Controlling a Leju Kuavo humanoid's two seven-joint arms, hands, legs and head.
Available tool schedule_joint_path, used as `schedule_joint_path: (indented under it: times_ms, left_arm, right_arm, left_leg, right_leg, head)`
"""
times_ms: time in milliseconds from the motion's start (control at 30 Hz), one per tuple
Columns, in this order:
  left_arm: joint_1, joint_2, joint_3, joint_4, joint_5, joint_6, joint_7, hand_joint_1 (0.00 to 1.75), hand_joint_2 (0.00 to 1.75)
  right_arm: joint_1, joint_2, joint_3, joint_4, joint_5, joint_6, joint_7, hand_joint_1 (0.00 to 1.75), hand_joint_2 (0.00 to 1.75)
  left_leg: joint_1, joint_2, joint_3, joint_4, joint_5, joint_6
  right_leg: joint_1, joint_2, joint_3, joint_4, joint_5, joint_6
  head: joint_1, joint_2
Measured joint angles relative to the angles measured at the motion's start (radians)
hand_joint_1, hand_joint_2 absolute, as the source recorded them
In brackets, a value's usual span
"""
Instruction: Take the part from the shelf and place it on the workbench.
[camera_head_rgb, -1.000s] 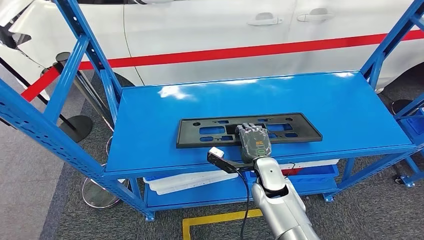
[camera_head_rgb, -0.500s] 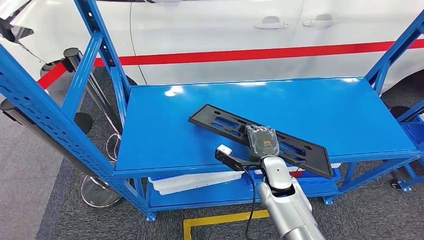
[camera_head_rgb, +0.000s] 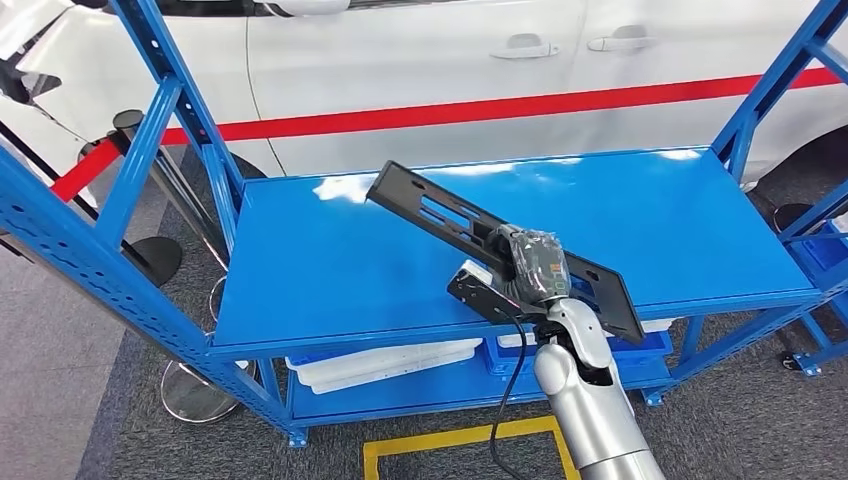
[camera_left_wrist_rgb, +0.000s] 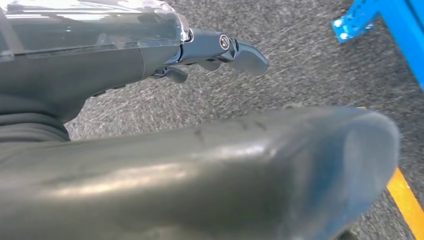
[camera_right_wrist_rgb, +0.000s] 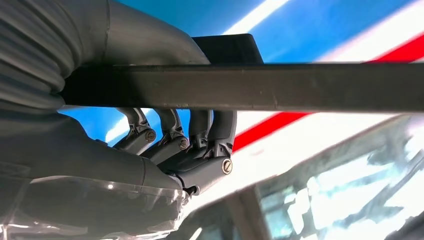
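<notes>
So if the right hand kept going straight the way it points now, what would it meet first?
The right hand, gripping the black part, points up and away over the blue shelf. The path looks free until the white car behind, though depth is uncertain.

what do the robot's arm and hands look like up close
The right arm is silver and rounded, with a black cable alongside. The right hand is dark grey under clear plastic film, with green markings. The left hand has a grey thumb and darker fingers.

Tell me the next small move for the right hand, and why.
Probably lift the black part a little higher and draw it back off the blue shelf. The right hand grips it mid-length, tilted, with its far end above the shelf.
</notes>
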Motion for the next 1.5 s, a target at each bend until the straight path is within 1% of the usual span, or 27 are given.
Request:
schedule_joint_path:
  times_ms: [33,100,167,233,300,367,433,467,500,533,567,633,667,733,800,867,933,967,1000,1033,1133,1200,1300,1367,1433,1467,1500]
  left_arm:
    - [0.001,0.0,0.003,0.0,0.005,0.004,0.002,0.0,0.0]
    - [0.001,0.001,0.011,0.0,0.017,0.014,0.007,0.0,0.0]
    - [-0.001,0.001,0.02,0.0,0.029,0.025,0.011,0.0,0.0]
    - [-0.002,0.001,0.028,0.0,0.038,0.034,0.016,0.0,0.0]
    - [-0.001,0.001,0.037,0.0,0.045,0.042,0.02,0.0,0.0]
    - [0.002,0.001,0.043,0.0,0.053,0.047,0.021,0.0,0.0]
    - [0.005,0.001,0.05,0.0,0.06,0.048,0.02,0.0,0.0]
    - [0.006,0.001,0.053,0.0,0.063,0.048,0.018,0.0,0.0]
    - [0.006,0.001,0.057,0.0,0.066,0.048,0.016,0.0,0.0]
    - [0.006,0.001,0.06,0.0,0.068,0.048,0.014,0.0,0.0]
    - [0.006,0.001,0.062,0.0,0.07,0.049,0.012,0.0,0.0]
    - [0.004,0.0,0.066,0.0,0.076,0.053,0.005,0.0,0.0]
    - [0.004,0.0,0.068,0.0,0.081,0.056,0.001,0.0,0.0]
    - [0.003,0.0,0.075,0.0,0.091,0.065,-0.006,0.0,0.0]
    - [0.002,0.001,0.084,0.0,0.099,0.072,-0.01,0.0,0.0]
    - [0.001,0.002,0.091,0.0,0.107,0.079,-0.01,0.0,0.0]
    - [0.001,0.003,0.099,0.0,0.116,0.08,-0.01,0.0,0.0]
    - [0.001,0.004,0.103,0.0,0.121,0.08,-0.01,0.0,0.0]
    - [0.001,0.005,0.108,0.0,0.126,0.08,-0.01,0.0,0.0]
    - [0.002,0.005,0.112,0.0,0.13,0.082,-0.01,0.0,0.0]
    - [0.0,0.008,0.124,0.0,0.142,0.1,-0.006,0.0,0.0]
    - [-0.002,0.01,0.133,0.0,0.151,0.111,0.004,0.0,0.0]
    - [-0.003,0.01,0.146,0.0,0.163,0.121,0.016,0.0,0.0]
    - [-0.005,0.01,0.153,0.0,0.17,0.127,0.021,0.0,0.0]
    - [-0.007,0.011,0.162,0.0,0.182,0.135,0.026,0.0,0.0]
    - [-0.007,0.011,0.168,0.0,0.189,0.139,0.028,0.0,0.0]
    - [-0.007,0.011,0.174,0.0,0.197,0.144,0.031,0.0,0.0]
  right_arm:
    - [0.006,-0.002,-0.004,-0.02,-0.064,0.007,-0.024,1.75,1.75]
    - [0.012,-0.008,-0.021,-0.091,-0.279,0.027,-0.077,1.75,1.75]
    - [0.021,-0.019,-0.048,-0.189,-0.534,0.06,-0.113,1.75,1.75]
    - [0.056,-0.038,-0.08,-0.29,-0.718,0.098,-0.126,1.75,1.75]
    - [0.101,-0.065,-0.117,-0.385,-0.824,0.123,-0.139,1.75,1.75]
    - [0.133,-0.095,-0.167,-0.473,-0.9,0.138,-0.159,1.75,1.75]
    - [0.169,-0.124,-0.228,-0.55,-0.958,0.153,-0.182,1.75,1.75]
    - [0.192,-0.137,-0.258,-0.583,-0.984,0.16,-0.194,1.75,1.75]
    - [0.216,-0.15,-0.287,-0.612,-1.01,0.169,-0.206,1.75,1.75]
    - [0.241,-0.163,-0.316,-0.639,-1.038,0.18,-0.22,1.75,1.75]
    - [0.264,-0.175,-0.345,-0.663,-1.064,0.191,-0.234,1.75,1.75]
    - [0.305,-0.197,-0.403,-0.701,-1.107,0.215,-0.26,1.75,1.75]
    - [0.322,-0.207,-0.431,-0.714,-1.124,0.228,-0.272,1.75,1.75]
    - [0.352,-0.227,-0.476,-0.727,-1.151,0.247,-0.287,1.75,1.75]
    - [0.374,-0.244,-0.507,-0.73,-1.166,0.259,-0.296,1.75,1.75]
    - [0.389,-0.257,-0.525,-0.73,-1.177,0.266,-0.305,1.75,1.75]
    - [0.402,-0.268,-0.533,-0.726,-1.19,0.27,-0.315,1.75,1.75]
    - [0.408,-0.274,-0.534,-0.723,-1.197,0.27,-0.321,1.75,1.75]
    - [0.413,-0.279,-0.535,-0.719,-1.202,0.269,-0.327,1.75,1.75]
    - [0.419,-0.282,-0.535,-0.716,-1.207,0.265,-0.333,1.75,1.75]
    - [0.44,-0.286,-0.534,-0.713,-1.221,0.244,-0.352,1.75,1.75]
    - [0.453,-0.285,-0.528,-0.713,-1.226,0.229,-0.366,1.75,1.75]
    - [0.471,-0.282,-0.506,-0.712,-1.217,0.212,-0.384,1.75,1.75]
    - [0.481,-0.278,-0.487,-0.711,-1.198,0.204,-0.397,1.75,1.75]
    - [0.495,-0.271,-0.464,-0.709,-1.178,0.199,-0.409,1.75,1.75]
    - [0.504,-0.267,-0.451,-0.708,-1.168,0.198,-0.416,1.75,1.75]
    - [0.515,-0.262,-0.437,-0.707,-1.157,0.198,-0.425,1.75,1.75]
  left_leg:
    - [0.003,0.0,0.025,-0.044,0.028,-0.002]
    - [0.008,0.002,0.1,-0.178,0.081,-0.002]
    - [0.007,-0.001,0.138,-0.25,0.095,0.009]
    - [0.001,-0.006,0.138,-0.255,0.095,0.03]
    - [-0.001,-0.009,0.133,-0.259,0.105,0.047]
    - [0.0,-0.01,0.126,-0.261,0.113,0.057]
    - [-0.002,-0.011,0.12,-0.26,0.114,0.06]
    - [-0.003,-0.011,0.12,-0.26,0.113,0.061]
    - [-0.005,-0.012,0.12,-0.26,0.112,0.061]
    - [-0.006,-0.012,0.122,-0.26,0.11,0.061]
    - [-0.008,-0.013,0.125,-0.26,0.108,0.061]
    - [-0.012,-0.014,0.128,-0.26,0.103,0.057]
    - [-0.014,-0.015,0.129,-0.26,0.101,0.054]
    - [-0.014,-0.015,0.129,-0.263,0.098,0.045]
    - [-0.016,-0.012,0.128,-0.254,0.086,0.035]
    - [-0.016,-0.008,0.098,-0.181,0.04,0.028]
    - [-0.014,-0.005,0.035,-0.048,-0.021,0.023]
    - [-0.014,-0.005,0.01,0.002,-0.036,0.021]
    - [-0.014,-0.005,-0.001,0.02,-0.032,0.019]
    - [-0.014,-0.004,0.009,-0.004,-0.008,0.02]
    - [-0.017,-0.003,0.097,-0.196,0.086,0.031]
    - [-0.02,-0.002,0.124,-0.255,0.101,0.041]
    - [-0.02,-0.002,0.125,-0.266,0.114,0.056]
    - [-0.015,0.0,0.123,-0.276,0.124,0.065]
    - [-0.015,0.0,0.115,-0.276,0.13,0.069]
    - [-0.015,0.0,0.11,-0.275,0.132,0.068]
    - [-0.014,0.0,0.106,-0.273,0.135,0.067]
  right_leg:
    - [0.0,0.001,0.0,0.003,-0.001,0.002]
    - [0.002,0.006,-0.001,0.015,-0.006,0.011]
    - [0.006,0.013,-0.004,0.026,-0.013,0.023]
    - [0.004,0.013,-0.007,0.027,-0.013,0.038]
    - [-0.003,0.008,-0.017,0.045,-0.025,0.051]
    - [-0.008,0.005,-0.058,0.129,-0.08,0.062]
    - [-0.009,0.004,-0.122,0.261,-0.143,0.069]
    - [-0.009,0.004,-0.145,0.304,-0.154,0.071]
    - [-0.009,0.004,-0.151,0.311,-0.144,0.07]
    - [-0.009,0.004,-0.138,0.278,-0.116,0.066]
    - [-0.008,0.004,-0.108,0.211,-0.076,0.061]
    - [-0.002,0.003,-0.048,0.079,-0.021,0.047]
    - [0.002,0.002,-0.033,0.043,-0.01,0.041]
    - [0.007,0.0,-0.029,0.03,-0.009,0.034]
    - [0.0,-0.001,-0.023,0.02,-0.007,0.026]
    - [-0.006,-0.005,-0.015,0.01,-0.005,0.017]
    - [-0.004,-0.007,-0.014,0.011,-0.007,0.011]
    - [-0.004,-0.008,-0.014,0.012,-0.009,0.01]
    - [-0.003,-0.008,-0.014,0.014,-0.01,0.01]
    - [-0.003,-0.008,-0.013,0.017,-0.012,0.011]
    - [-0.002,-0.007,-0.009,0.027,-0.021,0.018]
    - [0.0,-0.007,-0.011,0.032,-0.022,0.026]
    - [-0.002,-0.006,-0.015,0.038,-0.027,0.042]
    - [-0.006,-0.005,-0.033,0.088,-0.074,0.053]
    - [-0.013,-0.006,-0.08,0.212,-0.15,0.064]
    - [-0.016,-0.006,-0.101,0.272,-0.176,0.069]
    - [-0.02,-0.006,-0.109,0.304,-0.182,0.073]
  head:
    - [0.0,0.0]
    - [0.0,0.0]
    - [0.0,0.0]
    - [0.0,0.0]
    - [0.0,0.0]
    - [0.001,0.0]
    - [0.001,0.0]
    - [0.001,0.0]
    - [0.001,0.0]
    - [0.001,0.0]
    - [0.001,0.0]
    - [0.001,0.0]
    - [0.001,0.0]
    - [0.001,0.0]
    - [0.001,0.0]
    - [0.0,0.0]
    - [0.0,0.0]
    - [0.0,0.0]
    - [0.0,0.0]
    - [0.0,0.0]
    - [0.0,0.0]
    - [0.0,0.0]
    - [0.0,0.0]
    - [0.001,0.0]
    - [0.001,0.0]
    - [0.001,0.0]
    - [0.001,0.0]
